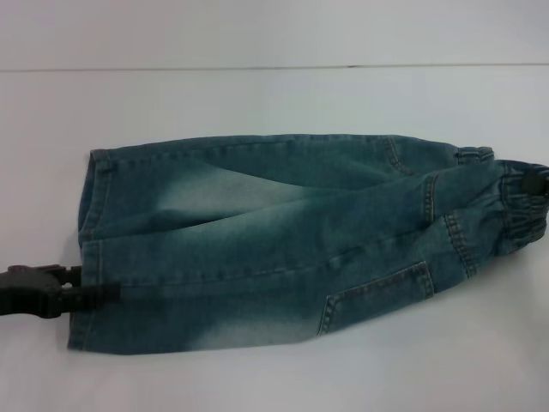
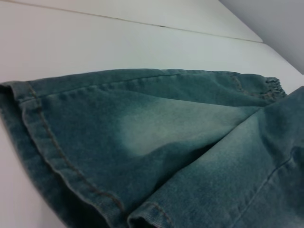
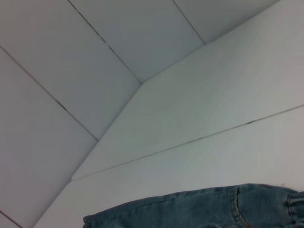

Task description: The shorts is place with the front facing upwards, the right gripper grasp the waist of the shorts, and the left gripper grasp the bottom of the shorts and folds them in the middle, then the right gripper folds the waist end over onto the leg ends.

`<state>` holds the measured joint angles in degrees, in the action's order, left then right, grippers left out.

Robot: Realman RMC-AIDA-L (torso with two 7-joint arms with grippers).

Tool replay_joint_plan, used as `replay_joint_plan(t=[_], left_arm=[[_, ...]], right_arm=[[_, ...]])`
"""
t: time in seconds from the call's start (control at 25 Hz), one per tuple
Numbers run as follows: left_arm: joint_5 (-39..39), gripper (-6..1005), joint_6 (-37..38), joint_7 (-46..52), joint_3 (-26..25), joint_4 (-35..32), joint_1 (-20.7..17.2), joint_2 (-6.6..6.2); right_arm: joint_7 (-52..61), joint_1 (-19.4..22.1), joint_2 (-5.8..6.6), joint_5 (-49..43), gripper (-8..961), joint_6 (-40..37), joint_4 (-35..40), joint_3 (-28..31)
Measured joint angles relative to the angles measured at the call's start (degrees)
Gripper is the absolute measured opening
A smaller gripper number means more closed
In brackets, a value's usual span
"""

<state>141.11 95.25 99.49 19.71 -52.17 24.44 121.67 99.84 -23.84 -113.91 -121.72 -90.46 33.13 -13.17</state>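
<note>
A: What is the biggest thing on the white table [image 1: 257,378]?

B: The shorts [image 1: 283,249], blue washed denim with pale faded patches. They lie lengthwise across the middle of the table and are not yet folded along the middle, the legs side by side.

A: Which end is where?

B: The leg ends [image 1: 90,249] are at the left, two straight hems with orange-brown stitching. The far one sits a little farther back than the near one. The gathered elastic waist [image 1: 515,210] is at the right edge. A patch pocket [image 1: 377,296] shows on the near right part of the shorts.

A: And the left gripper [image 1: 86,292]?

B: It comes in from the left edge, near side, and its black fingers are closed on the near leg hem.

A: The right gripper [image 1: 533,182]?

B: Only a small black part is seen at the far right, touching the waistband. I cannot tell how its jaws stand.

A: What do the wrist cameras give?

B: The left one shows the hems from close, the right one only the far edge of the shorts, the table and white wall panels [image 3: 95,71].
</note>
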Motion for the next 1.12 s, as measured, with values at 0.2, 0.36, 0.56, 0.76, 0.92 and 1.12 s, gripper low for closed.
replay_joint_plan(t=[0.2,0.36,0.56,0.76,0.92,1.12], left_arm=[[-0.2,771,0.5,-0.2,0.0,0.0,0.1,-0.01],[-0.5,768,1.3,-0.4,0.0,0.0,0.1,-0.03],[-0.6,742,1.5,-0.6,0.1,0.2,0.3,-0.03],[-0.6,663,1.3,-0.9,1.1,0.2,0.3,0.02],[-0.1,559,-0.7,-1.1,3.2,0.2,0.4,0.05],[-0.6,387,-1.9,-0.8,3.1,0.0,0.7,0.06]], right_arm=[[0.0,0.0,-0.07,0.0,45,0.0,0.0,0.0],[0.0,0.0,-0.09,0.0,45,0.0,0.0,-0.1],[0.0,-0.1,-0.09,0.0,45,0.0,0.0,-0.1],[0.0,-0.2,-0.09,0.0,45,0.0,0.0,-0.2],[0.0,-0.3,-0.09,0.0,45,0.0,0.0,-0.3],[0.0,-0.2,-0.09,0.0,45,-0.3,0.0,-0.3]])
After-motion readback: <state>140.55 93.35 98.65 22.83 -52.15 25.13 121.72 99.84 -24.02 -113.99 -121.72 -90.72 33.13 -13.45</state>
